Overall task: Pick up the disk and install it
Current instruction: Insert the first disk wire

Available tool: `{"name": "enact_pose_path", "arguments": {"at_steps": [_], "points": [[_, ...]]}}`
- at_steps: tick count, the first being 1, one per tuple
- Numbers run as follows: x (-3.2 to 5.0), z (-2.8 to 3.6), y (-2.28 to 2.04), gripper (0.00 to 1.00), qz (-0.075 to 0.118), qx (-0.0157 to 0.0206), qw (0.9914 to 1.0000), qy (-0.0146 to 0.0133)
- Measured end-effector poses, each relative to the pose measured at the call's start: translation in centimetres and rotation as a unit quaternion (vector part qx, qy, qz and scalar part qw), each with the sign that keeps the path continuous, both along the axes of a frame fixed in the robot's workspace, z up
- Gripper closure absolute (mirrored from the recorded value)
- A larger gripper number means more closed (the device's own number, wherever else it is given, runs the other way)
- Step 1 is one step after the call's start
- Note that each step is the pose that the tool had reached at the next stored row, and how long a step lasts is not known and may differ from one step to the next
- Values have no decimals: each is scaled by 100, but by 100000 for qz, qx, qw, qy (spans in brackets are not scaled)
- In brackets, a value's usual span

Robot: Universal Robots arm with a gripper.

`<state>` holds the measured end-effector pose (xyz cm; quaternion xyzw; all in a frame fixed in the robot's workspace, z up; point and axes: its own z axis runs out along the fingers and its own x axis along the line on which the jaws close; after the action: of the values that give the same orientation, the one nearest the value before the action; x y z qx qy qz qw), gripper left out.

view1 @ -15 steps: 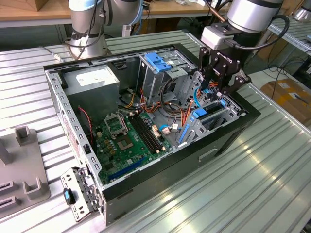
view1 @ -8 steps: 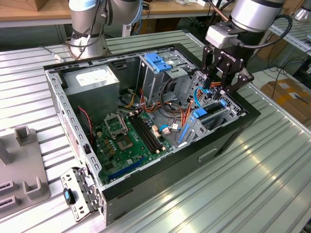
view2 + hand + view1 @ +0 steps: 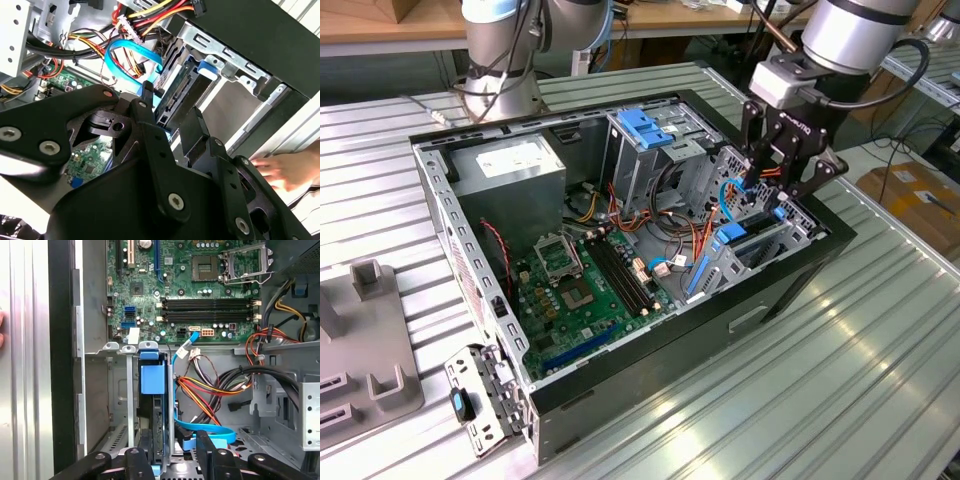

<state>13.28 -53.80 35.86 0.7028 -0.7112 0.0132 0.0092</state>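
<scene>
Case [image 3: 790, 290] sits open on the table [image 3: 840, 390], motherboard [image 3: 585, 290] flat on its floor. Power supply [image 3: 510, 165] is in the corner toward the exterior view's left, drive cage [image 3: 640, 150] beside it. Over on the exterior view's right, the disk [image 3: 152, 407] stands on edge in its bay, gripper [image 3: 770, 195] right above it.

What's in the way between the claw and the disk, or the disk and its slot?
Nothing visible. The disk already stands on edge in the bay, directly under the open claw; a blue cable lies beside it.
</scene>
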Motion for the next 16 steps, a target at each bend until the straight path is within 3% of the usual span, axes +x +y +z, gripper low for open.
{"name": "enact_pose_path", "arguments": {"at_steps": [2,12,13,15,16], "points": [[-1,-32,0,51,-3,0,100000,-24],[-1,-36,0,51,-6,-6,100000,-26],[-1,-37,0,53,-5,-6,100000,-26],[-1,-37,0,66,-5,-7,100000,-25],[-1,-38,0,66,-7,-7,100000,-26]]}}
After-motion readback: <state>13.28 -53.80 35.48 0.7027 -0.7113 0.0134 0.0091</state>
